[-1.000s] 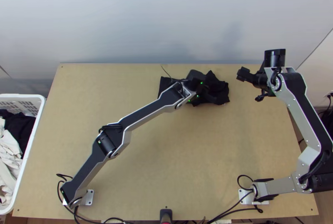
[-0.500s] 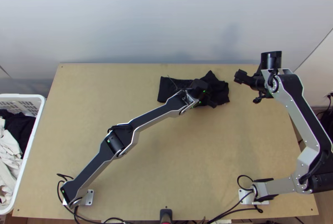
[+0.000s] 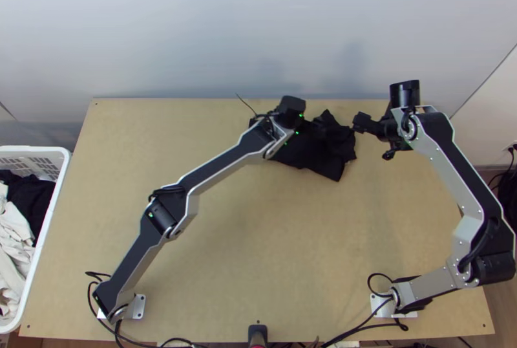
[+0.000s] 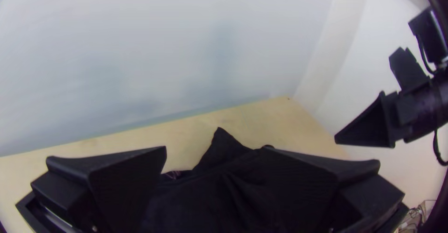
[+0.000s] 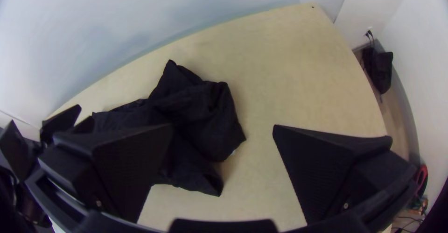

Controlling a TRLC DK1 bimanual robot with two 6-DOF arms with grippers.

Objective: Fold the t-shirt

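- t-shirt (image 3: 316, 154) lies bunched near the table's (image 3: 258, 251) far edge, right of middle; a flap now spreads nearer, likely needing straightening.
- left gripper (image 4: 213, 158), wide open and empty, has shifted left.
- right gripper (image 5: 223, 130), wide open, empty, edges closer.

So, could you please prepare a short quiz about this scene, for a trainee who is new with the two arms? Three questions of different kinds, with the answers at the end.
1. True or false: the black t-shirt lies smooth and fully spread on the table.

2. Multiple choice: in the top view, where is the white basket?
A) beyond the table's far edge
B) beside the table's left edge
C) beside the table's right edge

3. Fill in one word, "apart" or "together": the two fingers of the right hand stand ____.

Key: 1. False, it lies rumpled and partly folded over; 2. B; 3. apart
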